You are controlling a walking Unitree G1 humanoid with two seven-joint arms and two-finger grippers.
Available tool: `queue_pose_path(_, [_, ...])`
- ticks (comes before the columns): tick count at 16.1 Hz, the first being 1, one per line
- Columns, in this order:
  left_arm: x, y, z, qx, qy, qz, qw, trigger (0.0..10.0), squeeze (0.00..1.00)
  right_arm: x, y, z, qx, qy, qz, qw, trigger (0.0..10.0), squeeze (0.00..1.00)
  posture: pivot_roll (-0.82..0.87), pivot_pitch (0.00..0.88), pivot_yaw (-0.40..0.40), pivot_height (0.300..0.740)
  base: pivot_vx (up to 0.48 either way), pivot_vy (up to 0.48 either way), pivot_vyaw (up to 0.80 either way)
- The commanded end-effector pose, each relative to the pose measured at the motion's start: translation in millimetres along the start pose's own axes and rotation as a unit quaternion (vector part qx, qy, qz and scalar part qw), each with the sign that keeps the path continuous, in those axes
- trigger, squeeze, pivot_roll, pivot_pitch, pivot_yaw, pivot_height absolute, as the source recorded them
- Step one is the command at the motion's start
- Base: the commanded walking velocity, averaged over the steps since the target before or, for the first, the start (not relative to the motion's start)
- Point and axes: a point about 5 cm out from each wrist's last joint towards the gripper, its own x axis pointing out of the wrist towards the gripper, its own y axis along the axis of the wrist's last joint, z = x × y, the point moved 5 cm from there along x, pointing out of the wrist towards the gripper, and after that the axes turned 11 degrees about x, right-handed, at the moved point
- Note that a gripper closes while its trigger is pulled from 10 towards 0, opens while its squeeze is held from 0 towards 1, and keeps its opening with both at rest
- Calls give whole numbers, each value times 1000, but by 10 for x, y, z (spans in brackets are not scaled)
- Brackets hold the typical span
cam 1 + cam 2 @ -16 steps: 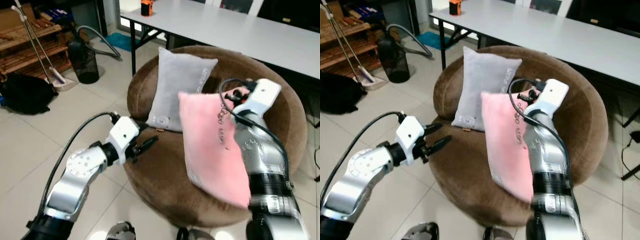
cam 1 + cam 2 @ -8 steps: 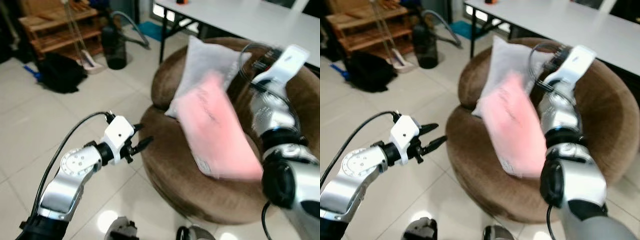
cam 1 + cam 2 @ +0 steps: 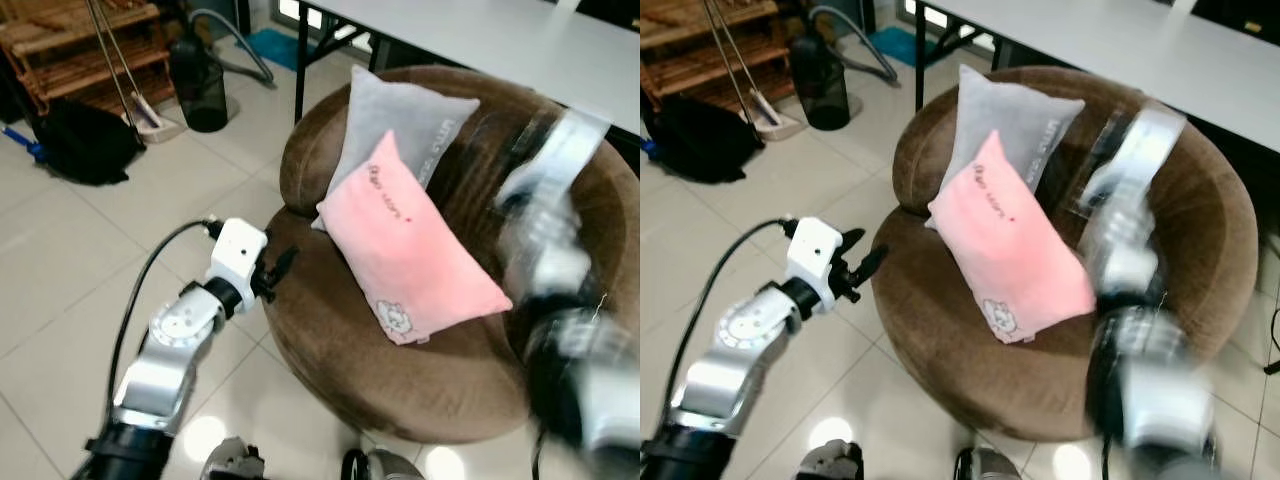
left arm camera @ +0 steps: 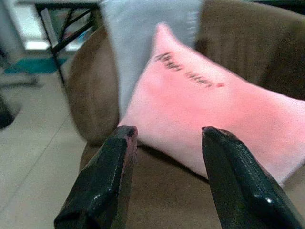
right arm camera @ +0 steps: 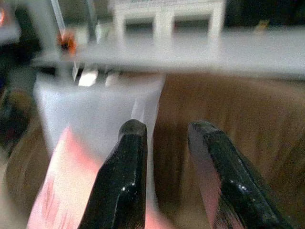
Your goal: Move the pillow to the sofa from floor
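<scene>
- The pink pillow [image 3: 415,255] lies on the seat of the round brown sofa [image 3: 330,350], leaning with its upper corner against a grey pillow [image 3: 400,130] that stands against the backrest. No gripper touches it, so judging by how it lies, the carrying part of the task looks done.
- It reads as a light, plush cushion: soft and easily squashed, not fragile, unlikely to slip on the fuzzy upholstery. If it needed another pick, a pinch on a corner or along a seamed edge would likely suit two thin fingers better than the puffy middle, where they would sink in and the pillow would sag.
- The left gripper [image 3: 283,268] hovers just off the sofa's front rim, beside the pillow and apart from it; in the left wrist view its fingers [image 4: 102,183] stand well spread with nothing between them.
- The right gripper [image 5: 164,143] is empty, its fingers parted by a moderate gap, pointing at the backrest and the grey pillow.
- Hard to make out: the right arm [image 3: 550,260] is a motion smear in the head views and covers part of the sofa's right side. The right wrist view is blurred too. The small print on the pink pillow cannot be read, and the grey pillow's lower part is hidden behind it.
</scene>
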Motion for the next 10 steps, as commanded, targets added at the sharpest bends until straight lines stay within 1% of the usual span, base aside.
queue_pose_path(1, [-5, -112, -3, 10, 11, -21, 1000, 10000, 0, -153, -104, 33, -12, 8, -11, 1000, 10000, 0, 92, 54, -68, 735, 0, 0, -800])
queue_pose_path(2, [-4, -132, 7, 14, 10, -23, 1000, 10000, 0, -227, -157, 42, -17, 11, -13, 1000, 10000, 0, 88, 50, -64, 735, 0, 0, -800])
queue_pose_path(3, [-9, -192, 30, 17, 7, -33, 999, 10000, 0, -597, -378, 169, -28, -2, -32, 999, 10000, 0, 77, 44, -58, 735, 0, 0, -800])
queue_pose_path(4, [-17, -210, 34, 22, 7, -35, 999, 10000, 0, -713, -422, 217, -34, -10, -36, 999, 10000, 0, 65, 41, -54, 735, 0, 0, -800])
queue_pose_path(5, [-35, -241, 42, 28, 5, -37, 999, 10000, 0, -867, -465, 274, -39, -22, -40, 998, 10000, 0, 60, 38, -52, 735, 0, 0, -800])
queue_pose_path(6, [-61, -282, 58, 31, 5, -39, 999, 10000, 0, -1070, -516, 343, -39, -45, -46, 997, 10000, 0, 55, 35, -56, 735, 0, 0, -800])
queue_pose_path(7, [-71, -303, 67, 38, 3, -40, 998, 10000, 0, -1161, -530, 374, -37, -57, -48, 997, 10000, 0, 54, 34, -57, 735, 0, 0, -800])
queue_pose_path(8, [-84, -328, 72, 45, 5, -41, 998, 10000, 0, -1333, -553, 478, -43, -98, -55, 993, 10000, 0, 53, 35, -63, 735, 0, 0, -800])
queue_pose_path(9, [-77, -329, 72, 42, 9, -41, 998, 10000, 0, -1423, -604, 566, -52, -128, -67, 988, 10000, 0, 50, 34, -61, 735, 0, 0, -800])
queue_pose_path(10, [-69, -328, 79, 43, 9, -40, 998, 10000, 0, -1465, -653, 609, -61, -139, -77, 985, 10000, 0, 50, 33, -60, 735, 0, 0, -800])
